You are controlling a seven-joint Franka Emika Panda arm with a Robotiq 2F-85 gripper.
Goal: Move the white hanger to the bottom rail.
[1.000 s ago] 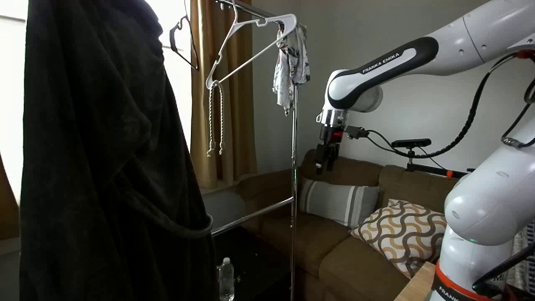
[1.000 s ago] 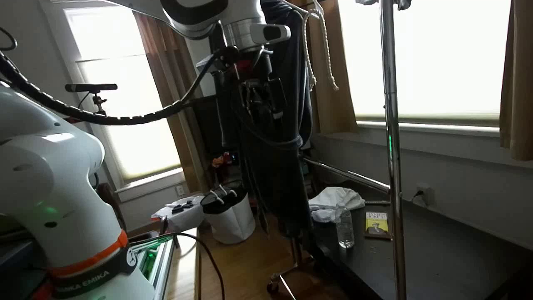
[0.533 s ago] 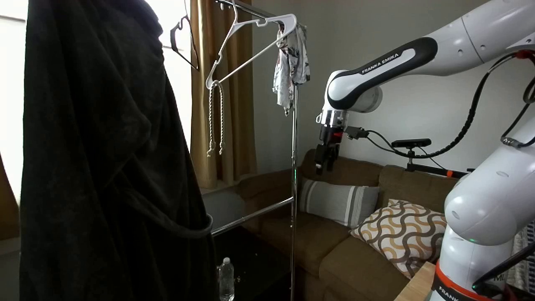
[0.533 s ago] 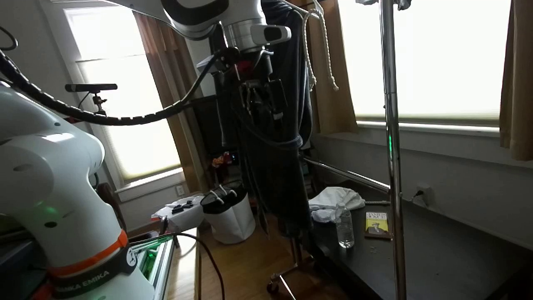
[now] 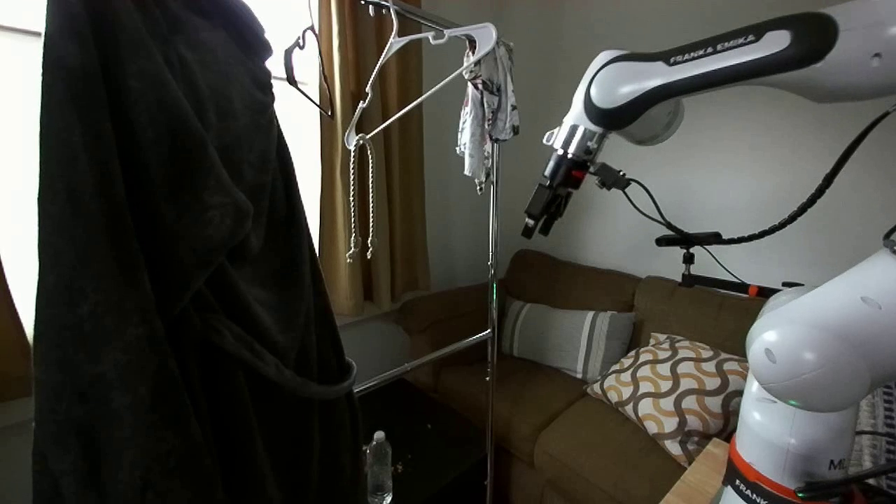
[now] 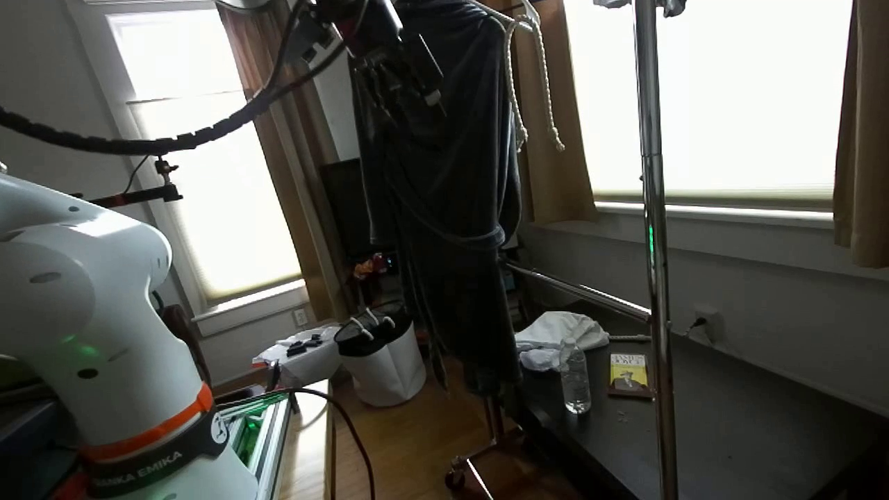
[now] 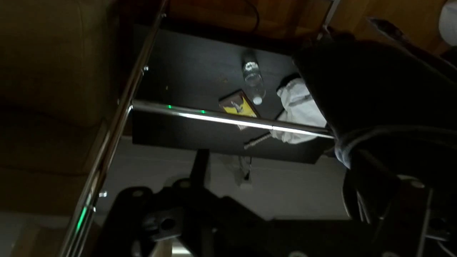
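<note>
We are finding the white hanger (image 5: 427, 96) high up in an exterior view, its hook running out past the top edge, so we are not seeing where it catches. A braided cord (image 5: 371, 196) is dangling from its lower corner, and a patterned cloth bundle (image 5: 488, 105) is hanging at its opposite end. Well below, the bottom rail (image 5: 423, 362) is running out from the rack upright (image 5: 493, 266) until a dark coat (image 5: 189, 280) is hiding the rest. We are seeing the gripper (image 5: 537, 229) hovering well apart from the hanger, to the right of the upright in that view, slanting downward with its jaws standing apart. In the wrist view we are looking down past the rail onto a black table (image 7: 192, 60), where a bottle (image 7: 253, 78) is standing and a yellow-covered book (image 7: 237, 106) and a white cloth (image 7: 301, 110) are lying, the rail crossing over the book. Farther back, in an exterior view, a brown sofa (image 5: 595, 441) is holding a striped pillow (image 5: 553, 336) and a wavy-patterned pillow (image 5: 672, 388).
</note>
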